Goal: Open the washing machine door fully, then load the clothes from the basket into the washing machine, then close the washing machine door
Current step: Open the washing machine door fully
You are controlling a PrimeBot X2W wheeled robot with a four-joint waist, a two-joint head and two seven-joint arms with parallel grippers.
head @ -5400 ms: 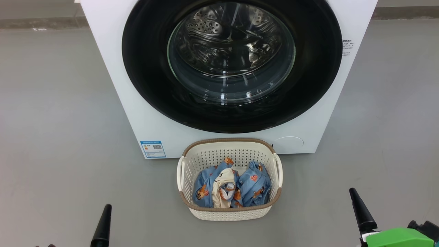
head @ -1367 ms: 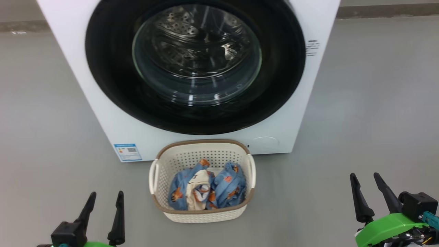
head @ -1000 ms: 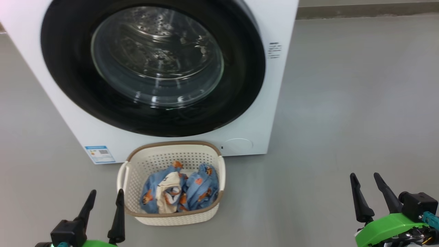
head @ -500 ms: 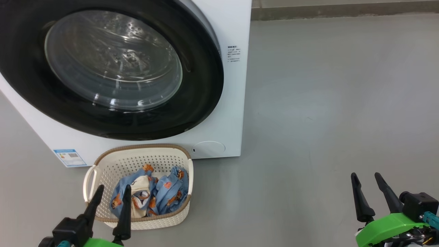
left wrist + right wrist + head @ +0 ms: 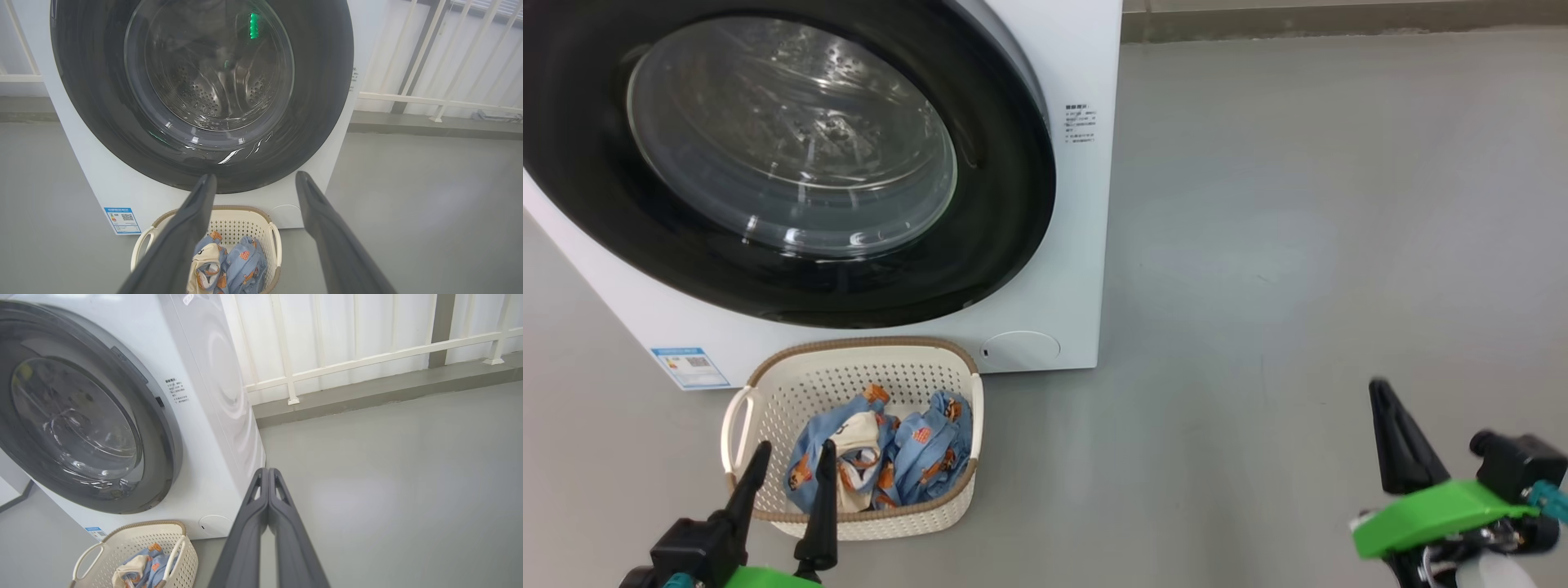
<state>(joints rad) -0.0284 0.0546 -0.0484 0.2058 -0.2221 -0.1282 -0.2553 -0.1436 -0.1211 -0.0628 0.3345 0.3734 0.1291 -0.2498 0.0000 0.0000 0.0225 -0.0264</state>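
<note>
The washing machine door (image 5: 1005,188) is seen shut, flush against the white washing machine (image 5: 1086,269), which stands on the grey floor (image 5: 1298,245). The basket (image 5: 849,523) is set on the floor just in front of the machine's lower edge, with the clothes (image 5: 915,457) bundled inside it. The left hand (image 5: 795,447) is held empty with its fingers spread wide, low before the basket's near rim, while the right hand (image 5: 1379,385) is kept well apart to the right over bare floor, its two fingers pressed together on nothing.

Right pincer (image 5: 268,470): 2 dark fingers (image 5: 245,539), bright green mount (image 5: 1437,506).
</note>
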